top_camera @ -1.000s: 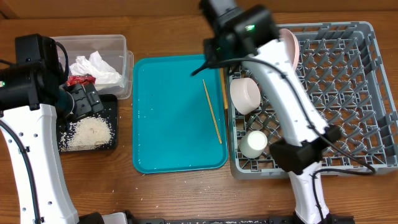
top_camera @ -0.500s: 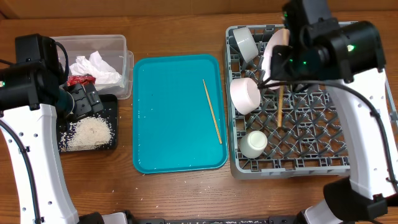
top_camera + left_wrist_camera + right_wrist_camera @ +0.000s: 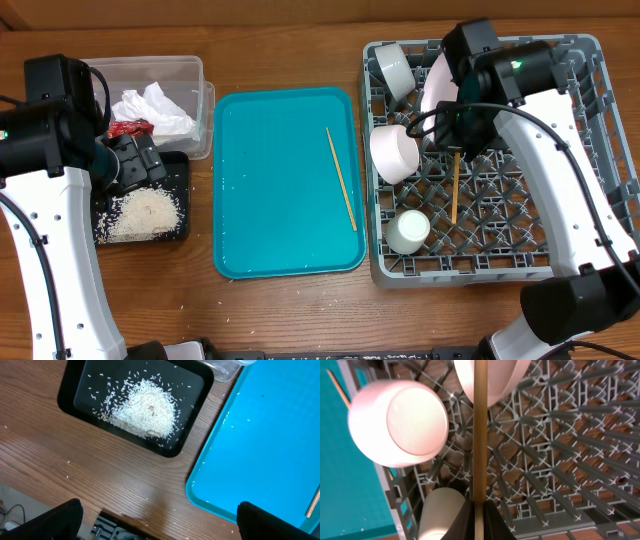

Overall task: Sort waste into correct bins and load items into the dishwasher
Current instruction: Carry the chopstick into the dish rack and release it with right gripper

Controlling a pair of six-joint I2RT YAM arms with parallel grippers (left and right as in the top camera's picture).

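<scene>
1. Chopsticks, count two.
- The held chopstick (image 3: 455, 195) is pinched near its middle by the right gripper (image 3: 480, 510), whose fingers are pressed together on it. It hangs over the middle of the dish rack (image 3: 580, 265), pointing down among the pegs. Whether its lower end touches the rack cannot be determined.
- The second chopstick (image 3: 341, 178) lies flat on the right part of the teal tray (image 3: 270, 230), apart from the rack.

2. Rack contents, count four.
- Two white bowls: the large bowl (image 3: 393, 152) on its side by the left wall, and the corner bowl (image 3: 395, 68) at the far left corner.
- One pink plate (image 3: 437, 85) stands on edge just beside the corner bowl.
- One white cup (image 3: 408, 231) sits near the front left corner.

3. Bins, count two.
- The clear tub (image 3: 190, 70) holds one napkin (image 3: 155, 108) and one red wrapper (image 3: 128, 129).
- The black tray (image 3: 67, 390), touching the tub's near side, holds a heap of rice crumbs (image 3: 145, 410).

4. The left gripper (image 3: 159, 505) hangs over the table (image 3: 100, 480) by the black tray, fingers spread wide, holding nothing.
</scene>
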